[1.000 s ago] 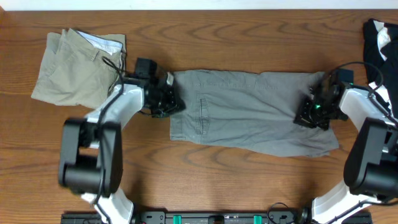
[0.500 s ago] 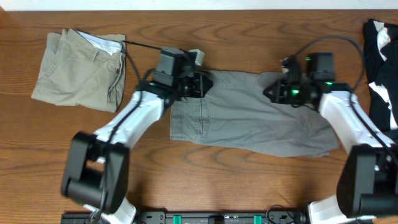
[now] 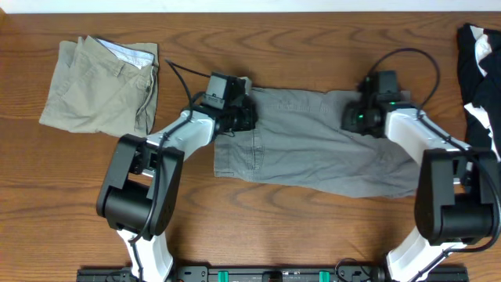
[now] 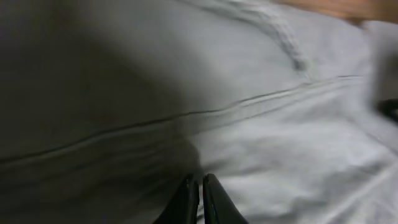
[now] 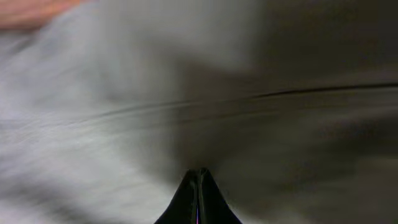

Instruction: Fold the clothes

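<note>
The mid-grey shorts [image 3: 313, 145] lie flat across the middle of the table, with the pocket seam near the left end. My left gripper [image 3: 247, 117] rests on the shorts' upper left corner, shut, with its tips against the fabric [image 4: 261, 124] in the left wrist view [image 4: 200, 182]. My right gripper [image 3: 350, 121] rests on the upper right part of the shorts, shut, with its tips on the cloth [image 5: 124, 143] in the right wrist view [image 5: 199, 173]. No fold of cloth shows between either pair of jaws.
Folded beige-khaki shorts [image 3: 98, 82] lie at the back left. A black-and-white garment [image 3: 479, 59] lies at the right edge. Bare wood table [image 3: 250, 227] runs along the front.
Both grippers have moved from the shorts' left and right ends up to the top edge, then slightly down onto the fabric. The shorts lie much as before.
</note>
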You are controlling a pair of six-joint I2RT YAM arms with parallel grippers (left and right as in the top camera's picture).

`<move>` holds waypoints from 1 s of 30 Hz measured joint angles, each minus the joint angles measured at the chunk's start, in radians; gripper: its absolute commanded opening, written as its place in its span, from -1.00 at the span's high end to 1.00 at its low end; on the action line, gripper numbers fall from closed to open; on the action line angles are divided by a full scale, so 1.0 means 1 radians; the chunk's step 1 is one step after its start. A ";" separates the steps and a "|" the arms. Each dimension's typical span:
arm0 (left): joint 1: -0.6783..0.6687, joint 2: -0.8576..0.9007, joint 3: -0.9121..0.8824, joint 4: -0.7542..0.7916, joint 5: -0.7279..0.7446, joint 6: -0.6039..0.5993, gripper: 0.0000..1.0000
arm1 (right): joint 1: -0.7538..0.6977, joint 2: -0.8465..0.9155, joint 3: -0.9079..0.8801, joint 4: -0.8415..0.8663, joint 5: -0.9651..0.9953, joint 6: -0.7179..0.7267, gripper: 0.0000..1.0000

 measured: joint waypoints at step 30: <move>0.278 -0.304 -0.002 -0.493 0.061 0.139 -0.39 | -0.185 -0.294 0.016 -0.309 -0.375 -0.074 0.70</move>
